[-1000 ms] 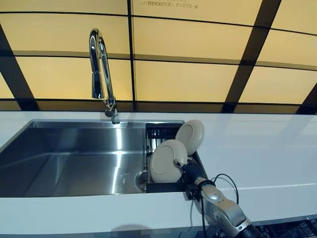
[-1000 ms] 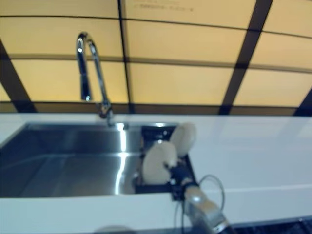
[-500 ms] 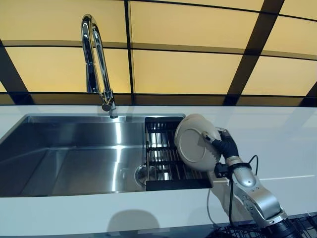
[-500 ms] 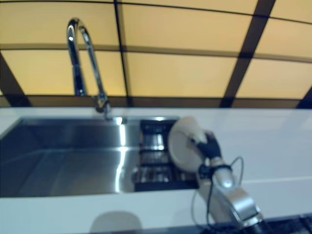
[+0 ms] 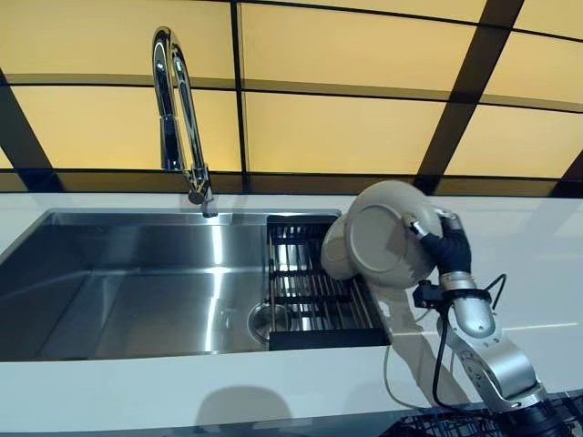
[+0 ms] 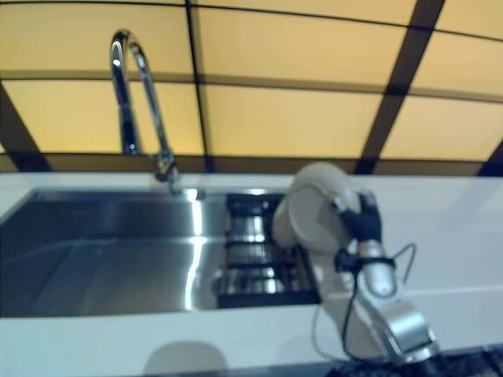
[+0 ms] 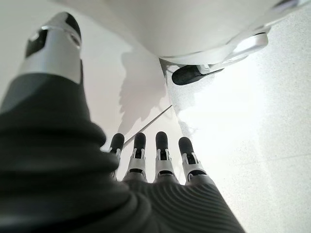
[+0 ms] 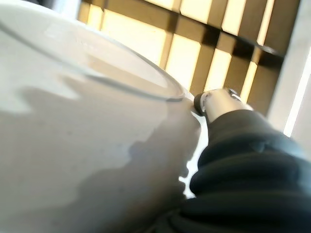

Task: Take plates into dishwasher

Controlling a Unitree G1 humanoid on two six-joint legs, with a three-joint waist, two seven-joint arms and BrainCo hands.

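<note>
My right hand (image 5: 446, 248) is shut on the rim of a cream plate (image 5: 383, 235), holding it upright in the air over the right end of the black dish rack (image 5: 305, 305). In the right wrist view the plate (image 8: 73, 136) fills most of the picture, with the thumb (image 8: 218, 99) on its edge. A second cream plate (image 5: 332, 259) stands in the rack, partly hidden behind the held one. My left hand (image 7: 155, 155) shows only in the left wrist view, fingers straight and empty, hanging beside a white cabinet front.
The steel sink (image 5: 137, 273) lies to the left of the rack, with a tall chrome tap (image 5: 178, 109) behind it. White counter (image 5: 528, 264) runs to the right. A dark wire basket (image 5: 428, 426) shows at the lower right edge.
My right hand has lifted the plate out of the rack, up and to the right. The second plate has stayed in the rack. The camera shifted slightly early on.
</note>
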